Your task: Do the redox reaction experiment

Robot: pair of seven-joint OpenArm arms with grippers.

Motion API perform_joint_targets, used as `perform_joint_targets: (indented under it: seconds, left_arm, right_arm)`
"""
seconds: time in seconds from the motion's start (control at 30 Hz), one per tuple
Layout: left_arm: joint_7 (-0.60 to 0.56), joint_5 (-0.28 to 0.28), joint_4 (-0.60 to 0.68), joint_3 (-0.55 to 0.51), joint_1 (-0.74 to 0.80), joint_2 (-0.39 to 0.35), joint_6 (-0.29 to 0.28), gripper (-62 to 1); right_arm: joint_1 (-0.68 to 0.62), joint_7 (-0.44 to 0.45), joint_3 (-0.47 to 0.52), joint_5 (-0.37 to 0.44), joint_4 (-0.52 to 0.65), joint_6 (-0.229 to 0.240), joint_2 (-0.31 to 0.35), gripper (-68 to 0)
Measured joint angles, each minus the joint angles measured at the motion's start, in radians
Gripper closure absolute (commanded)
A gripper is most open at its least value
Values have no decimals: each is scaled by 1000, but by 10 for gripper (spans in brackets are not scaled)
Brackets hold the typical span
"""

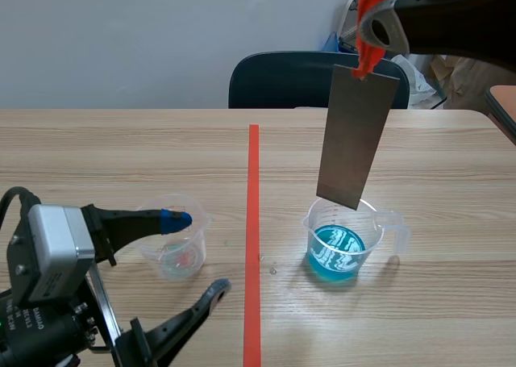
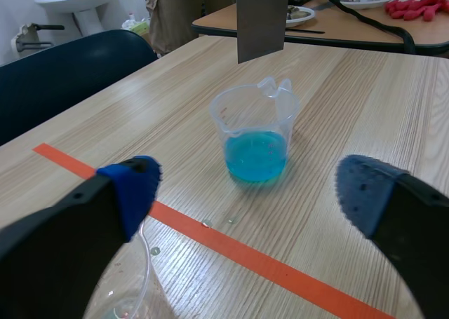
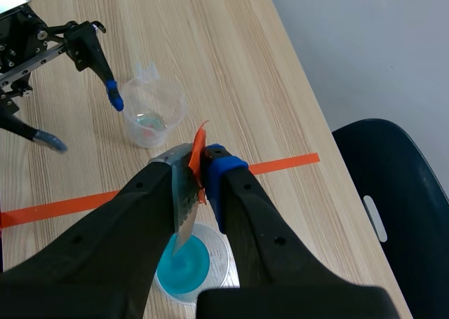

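We see a light wooden table (image 1: 121, 149) with an orange-red tape line (image 1: 253, 222) running down its middle, away from the robot. Two clear plastic cups stand upright on it, one on each side of the line. The right cup (image 1: 343, 242) holds blue liquid. The left cup (image 1: 173, 238) holds only a thin pinkish trace at its bottom. A few small drops (image 2: 205, 223) lie on the wood just beside the tape.

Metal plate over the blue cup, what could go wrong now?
1. The metal plate hangs from the right jaws by its top edge only; it might slip and splash the blue liquid.
2. If it is lowered off-centre, its corner could catch the rim of the clear cup and tip it.
3. The left jaws stand open right beside the smaller cup; a nudge could knock it over.
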Motion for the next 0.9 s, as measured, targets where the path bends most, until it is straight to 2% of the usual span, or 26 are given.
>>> perform_joint_targets:
  seconds: [0.13,0.17,0.33,0.53,0.67,0.9]
  left_arm:
    - [0,0,0,0,-3,0,0,-38]
    - [1,1,0,0,-5,0,0,-13]
    - [0,0,0,0,-16,0,3,-16]
    - [19,-1,0,0,-99,3,3,-16]
    - [136,0,0,-1,-159,47,3,-17]
    - [273,0,0,0,-218,148,-6,-16]
  right_arm:
    - [0,0,0,0,0,0,0,-6]
    - [0,0,0,0,0,0,0,-6]
    - [0,0,0,0,0,0,0,-6]
    - [0,0,0,0,0,0,0,-6]
    - [0,0,0,0,0,0,0,-6]
    - [0,0,0,0,0,0,0,-6]
